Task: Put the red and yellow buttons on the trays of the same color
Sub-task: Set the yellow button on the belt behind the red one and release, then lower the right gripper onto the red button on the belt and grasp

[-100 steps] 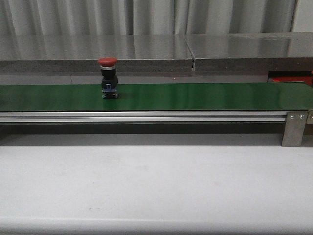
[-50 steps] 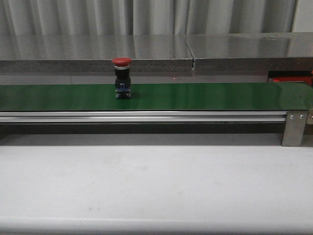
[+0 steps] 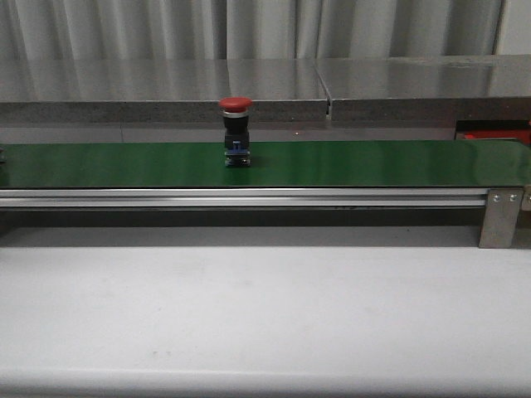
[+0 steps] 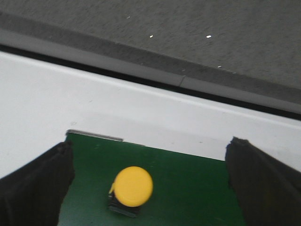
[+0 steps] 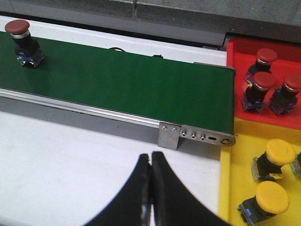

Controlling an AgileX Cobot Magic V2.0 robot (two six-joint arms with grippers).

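Note:
A red button (image 3: 236, 133) stands upright on the green belt (image 3: 373, 162), left of centre in the front view; the right wrist view shows the red button (image 5: 21, 37) far from my right gripper (image 5: 151, 157), which is shut and empty above the white table. In the left wrist view a yellow button (image 4: 133, 187) stands on the green belt (image 4: 197, 188), below and between the wide-apart fingers of my open left gripper (image 4: 149, 155). The red tray (image 5: 237, 70) and the yellow tray (image 5: 228, 188) lie past the belt's end.
The red tray holds three red buttons (image 5: 263, 84); the yellow tray holds yellow buttons (image 5: 275, 157). A metal bracket (image 3: 499, 217) ends the belt's rail. A white table (image 3: 265, 315) runs in front of the belt and a grey ledge (image 3: 166, 87) behind it.
The red button has travelled to the right along the belt, still upright. No gripper shows in the front view.

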